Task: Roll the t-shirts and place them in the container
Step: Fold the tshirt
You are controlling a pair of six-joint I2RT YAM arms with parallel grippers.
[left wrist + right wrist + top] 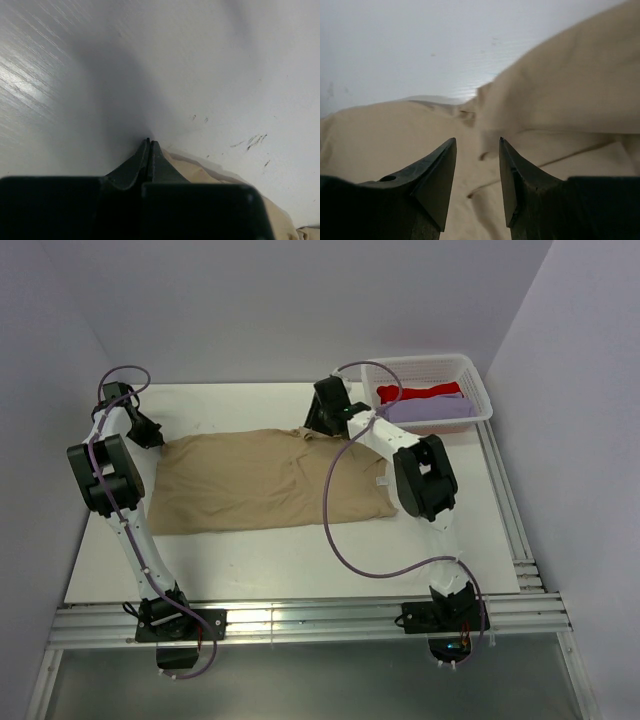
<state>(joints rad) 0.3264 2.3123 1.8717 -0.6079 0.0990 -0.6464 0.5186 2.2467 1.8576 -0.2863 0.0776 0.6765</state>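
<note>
A tan t-shirt [260,480] lies spread flat across the middle of the white table. My left gripper [155,435] is at its far left corner; in the left wrist view the gripper [149,142] has its jaws closed tight, tips on bare table, with tan cloth [205,172] beside and under the right finger and none visible between the jaws. My right gripper [318,425] hovers over the shirt's far edge; in the right wrist view it [477,142] is open and empty above wrinkled tan cloth [560,90]. A red t-shirt [415,392] and a lavender t-shirt [430,410] lie in a basket.
A white plastic basket [478,380] stands at the far right corner of the table. White walls close in the table on the left, back and right. An aluminium rail [300,625] runs along the near edge by the arm bases.
</note>
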